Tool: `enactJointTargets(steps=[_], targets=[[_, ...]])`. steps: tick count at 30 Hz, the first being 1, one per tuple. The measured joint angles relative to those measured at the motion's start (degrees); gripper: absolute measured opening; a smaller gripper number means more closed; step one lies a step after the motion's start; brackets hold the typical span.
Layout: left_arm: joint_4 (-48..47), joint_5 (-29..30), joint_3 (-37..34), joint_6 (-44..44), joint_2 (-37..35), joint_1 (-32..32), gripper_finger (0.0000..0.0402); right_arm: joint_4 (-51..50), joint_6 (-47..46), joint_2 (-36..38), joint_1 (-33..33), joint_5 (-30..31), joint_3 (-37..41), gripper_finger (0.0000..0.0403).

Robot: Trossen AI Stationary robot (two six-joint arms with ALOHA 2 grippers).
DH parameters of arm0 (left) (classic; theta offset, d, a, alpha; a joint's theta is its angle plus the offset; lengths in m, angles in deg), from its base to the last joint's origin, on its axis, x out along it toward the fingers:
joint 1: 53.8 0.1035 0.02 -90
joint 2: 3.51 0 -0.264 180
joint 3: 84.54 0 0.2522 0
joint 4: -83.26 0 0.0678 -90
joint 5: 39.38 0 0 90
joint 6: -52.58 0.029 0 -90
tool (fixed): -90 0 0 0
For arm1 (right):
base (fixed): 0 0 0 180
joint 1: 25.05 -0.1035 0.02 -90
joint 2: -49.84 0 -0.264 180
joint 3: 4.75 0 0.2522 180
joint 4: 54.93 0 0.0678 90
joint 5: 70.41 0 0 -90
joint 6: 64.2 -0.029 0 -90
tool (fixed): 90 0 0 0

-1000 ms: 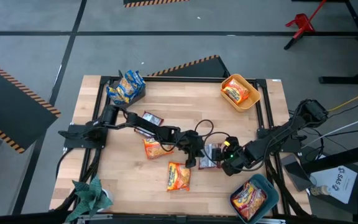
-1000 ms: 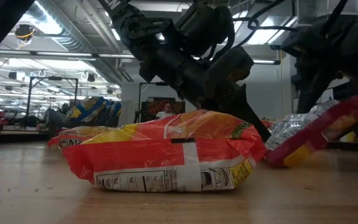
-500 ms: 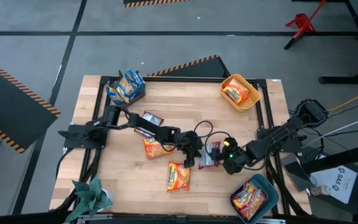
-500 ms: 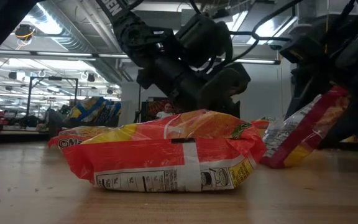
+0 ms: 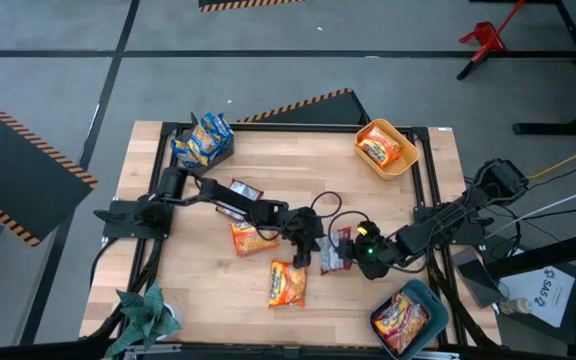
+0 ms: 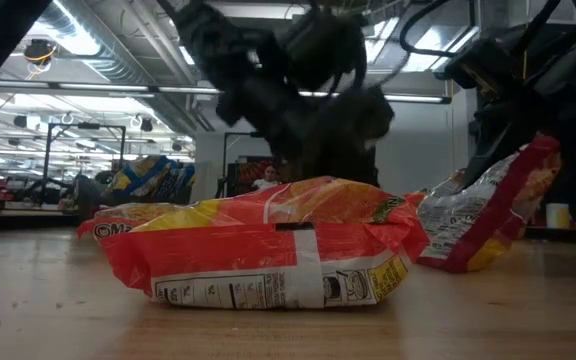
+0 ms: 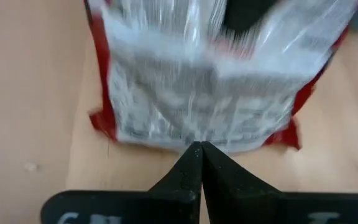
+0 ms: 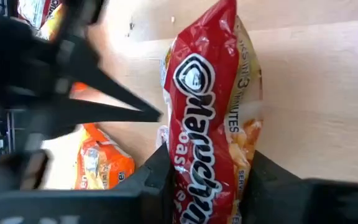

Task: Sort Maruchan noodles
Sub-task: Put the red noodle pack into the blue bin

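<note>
Silver-red packet (image 8: 207,118) tilted on edge in right gripper (image 5: 353,252) jaws; left gripper (image 7: 196,163) jaws together beside it.

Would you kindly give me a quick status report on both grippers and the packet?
Right gripper shut on the red-and-silver Maruchan packet, tilted up at table centre. Left gripper shut, empty, facing the packet's back. Orange packet lies nearby.

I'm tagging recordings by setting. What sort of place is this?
Probably an industrial lab or workshop hall: grey concrete floor with hazard-striped panels, exposed ceiling strip lights, and a wooden table for the robot's noodle sorting.
</note>
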Motion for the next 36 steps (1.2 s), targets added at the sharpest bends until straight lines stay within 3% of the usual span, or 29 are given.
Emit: enactJointTargets(steps=[6,12,18,21,26,30,36], targets=[[-5.61,-0.02,0.2,0.26,-5.66,0.11,0.0,0.18,1.84,1.18,0.0,-0.92,0.11,0.009],[-12.54,1.03,0.28,2.51,-13.34,0.09,0.0,0.25,10.66,9.58,0.0,-3.03,0.17,0.009],[-14.01,5.62,0.46,4.14,-19.93,0.09,0.0,-1.87,17.78,22.17,-0.21,-19.94,0.09,0.009],[-15.11,8.6,0.37,5.02,-22.53,0.09,0.0,-5.71,16.54,29.25,-2.22,-24.47,0.09,0.009],[-16.43,10.84,0.39,5.49,-24.01,0.31,0.0,-15.57,8.37,39.97,-5.71,-29.38,0.04,0.009],[-19.88,10.73,0.37,5.51,-23.95,0.31,0.0,-22.96,1.84,47.86,-10.66,-29.92,-0.21,0.009],[-23.13,10.99,0.37,5.51,-23.95,0.13,0.0,-49.34,-5.46,53.63,-18.24,-31.39,-7.89,0.009]])
